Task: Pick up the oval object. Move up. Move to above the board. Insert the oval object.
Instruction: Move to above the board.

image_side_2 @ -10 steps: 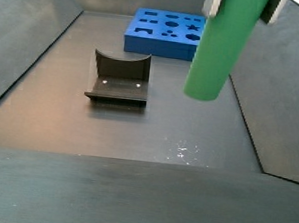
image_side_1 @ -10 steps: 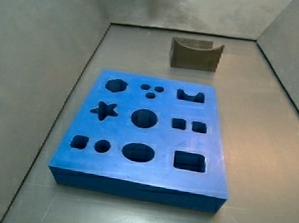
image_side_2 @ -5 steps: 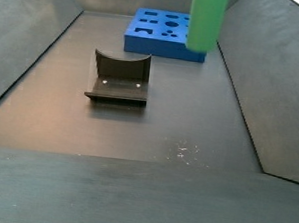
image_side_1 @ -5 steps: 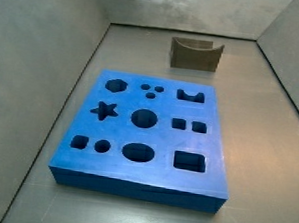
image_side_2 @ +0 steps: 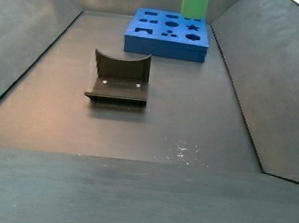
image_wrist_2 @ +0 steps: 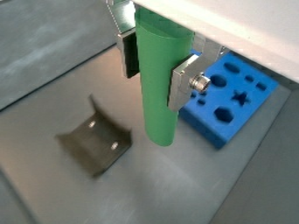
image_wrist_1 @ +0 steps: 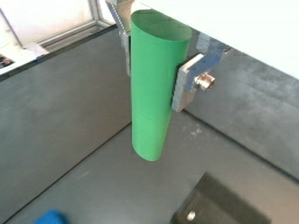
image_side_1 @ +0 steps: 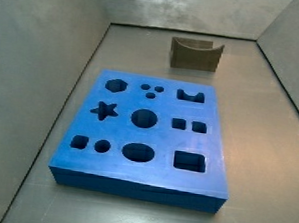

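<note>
Moved up and farther back since a second ago: only the tip of the oval object [image_side_2: 195,2] shows in a side view, over the board [image_side_2: 168,37]. Fixture [image_side_2: 120,78] sits left of and nearer than that board, well apart. Gripper [image_wrist_2: 158,64] high above the floor, plates clamped on both sides of the green peg, hanging upright.

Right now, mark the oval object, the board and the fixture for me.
oval object [image_wrist_1: 153,96], a wrist view, mid-length of its smooth side, held in the gripper [image_wrist_1: 156,63].
board [image_side_1: 138,181], a side view, front wall of the slab.
fixture [image_side_2: 117,82], a side view, on its base plate.
</note>
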Available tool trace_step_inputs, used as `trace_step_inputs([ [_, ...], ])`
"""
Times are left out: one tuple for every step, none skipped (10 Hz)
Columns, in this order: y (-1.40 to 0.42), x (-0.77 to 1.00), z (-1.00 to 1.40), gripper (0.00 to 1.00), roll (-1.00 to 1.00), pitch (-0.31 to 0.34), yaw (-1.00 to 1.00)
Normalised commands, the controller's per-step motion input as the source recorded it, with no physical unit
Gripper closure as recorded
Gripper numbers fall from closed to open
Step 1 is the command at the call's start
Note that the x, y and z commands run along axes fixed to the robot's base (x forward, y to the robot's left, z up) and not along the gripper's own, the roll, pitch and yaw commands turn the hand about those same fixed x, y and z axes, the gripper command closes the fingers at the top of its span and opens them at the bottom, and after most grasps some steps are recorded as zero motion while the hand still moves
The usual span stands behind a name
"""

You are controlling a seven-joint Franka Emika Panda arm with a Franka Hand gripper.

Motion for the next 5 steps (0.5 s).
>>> trace_step_inputs([
  [-1.0, 0.04, 0.16, 1.0, -0.01, 0.007, 0.01],
  [-1.0, 0.04, 0.16, 1.0, 0.0, 0.021, 0.01],
  [-1.0, 0.04, 0.17, 1.0, -0.01, 0.033, 0.01],
  [-1.0, 0.04, 0.17, 1.0, -0.01, 0.046, 0.0],
  [-1.0, 0.04, 0.18, 1.0, 0.0, 0.057, 0.01],
])
